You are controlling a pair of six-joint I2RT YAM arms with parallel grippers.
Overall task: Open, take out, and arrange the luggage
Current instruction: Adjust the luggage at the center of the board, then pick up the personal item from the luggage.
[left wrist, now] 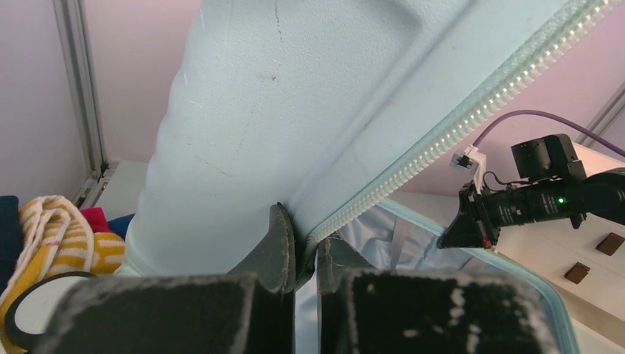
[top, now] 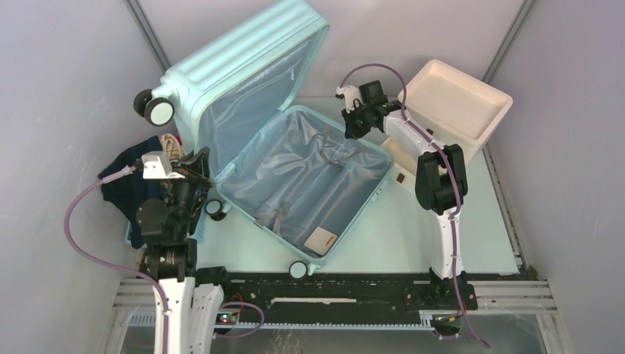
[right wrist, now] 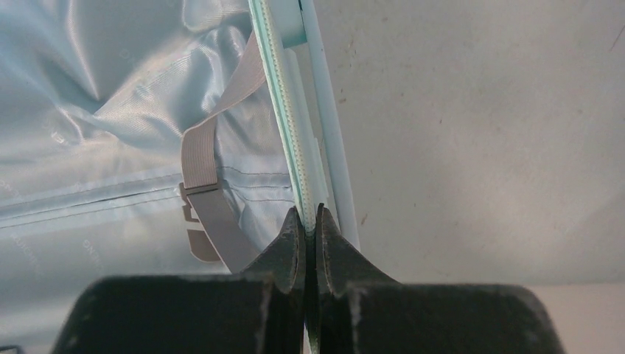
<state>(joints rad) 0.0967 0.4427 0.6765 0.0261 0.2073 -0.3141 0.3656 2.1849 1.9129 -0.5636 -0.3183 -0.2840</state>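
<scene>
Pinching the open luggage [top: 250, 110] at both ends: left gripper [left wrist: 306, 254] clamped on the raised lid's zipper edge, right gripper [right wrist: 310, 228] (jaws almost touching) on the lower shell's rim.

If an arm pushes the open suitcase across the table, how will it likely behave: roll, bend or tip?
The luggage would probably slide rather than roll: it lies flat on one half, its wheels sticking out at one end. The ribbed hard shell looks stiff, so it should move as one piece. The raised lid may swing or drop if jolted.
</scene>
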